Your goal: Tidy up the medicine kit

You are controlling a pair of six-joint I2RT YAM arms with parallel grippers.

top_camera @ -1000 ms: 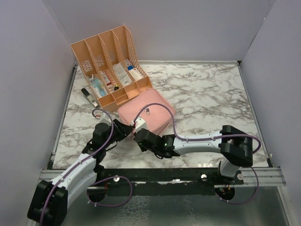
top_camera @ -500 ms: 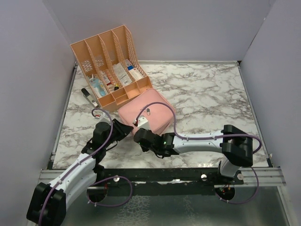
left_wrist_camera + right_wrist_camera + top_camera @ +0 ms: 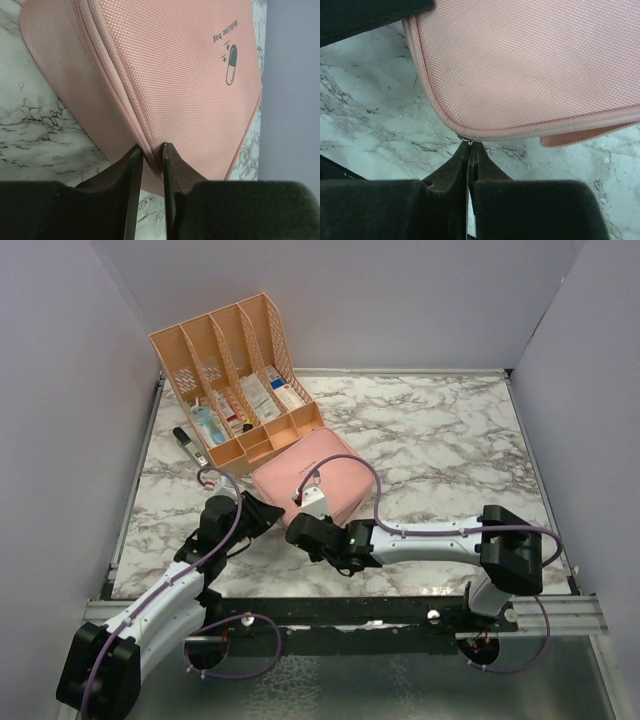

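The medicine kit [image 3: 322, 472] is a flat pink zip case lying closed on the marble table, below the peach organizer. Its pill logo shows in the left wrist view [image 3: 230, 65]. My left gripper [image 3: 151, 150] is shut on the case's zip seam at its near left corner [image 3: 262, 508]. My right gripper [image 3: 469, 145] is shut on the small metal zipper pull [image 3: 466, 139] at the case's near edge [image 3: 308, 508]. The case fills the top of the right wrist view [image 3: 530, 65]. A pink tab [image 3: 585, 135] sticks out under its edge.
A peach slotted desk organizer [image 3: 232, 380] with medicine boxes stands at the back left, touching the case's far corner. A black-and-white object [image 3: 189, 445] lies left of it. Grey walls bound the table on three sides.
My right gripper has shifted a little to the right along the case's near edge, holding the zipper pull. My left gripper has held its place.
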